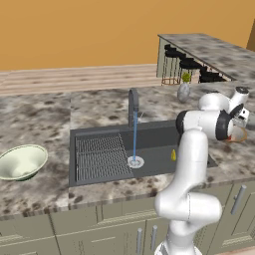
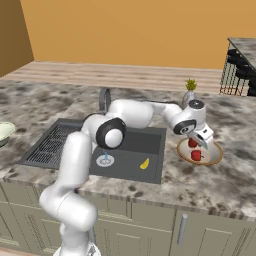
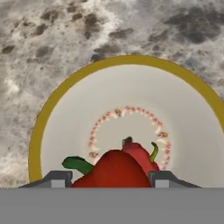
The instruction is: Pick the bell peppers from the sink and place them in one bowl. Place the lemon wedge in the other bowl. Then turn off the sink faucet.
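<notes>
So the arm is reaching out to the right of the sink (image 2: 75, 145), with the tool (image 2: 202, 145) hanging over the tan bowl (image 2: 216, 155) on the worktop (image 2: 200, 185). In the hand view the fingertips (image 3: 57, 178) are standing apart on either side of a red pepper (image 3: 114, 170). I can't tell if they're actually pinching it or just sitting around it. A second pepper (image 3: 142, 156) is lying right behind the first, touching it, both inside the bowl's cream middle with its ring of little red marks.

From the right base view both peppers are showing in the bowl, one up under the tool (image 2: 192, 143) and one nearer the front rim (image 2: 196, 155).

Lemon wedge (image 2: 144, 163) is lying on the sink floor, right of the drain (image 2: 105, 160). Water is running from the faucet (image 1: 133, 107) straight down onto the drain, a thin blue stream. The wire rack (image 1: 99, 154) is taking up the left half of the basin.

Green bowl (image 1: 22, 162) is sitting well away on the far left worktop, on the other side of the sink from the tool. A small vase with a plant (image 2: 189, 94) is standing behind the tan bowl, near the back. Bar stools (image 1: 184, 64) are lined up by the far counter. The arm's own elbow is hanging over the sink in both base views, partly blocking the basin.
</notes>
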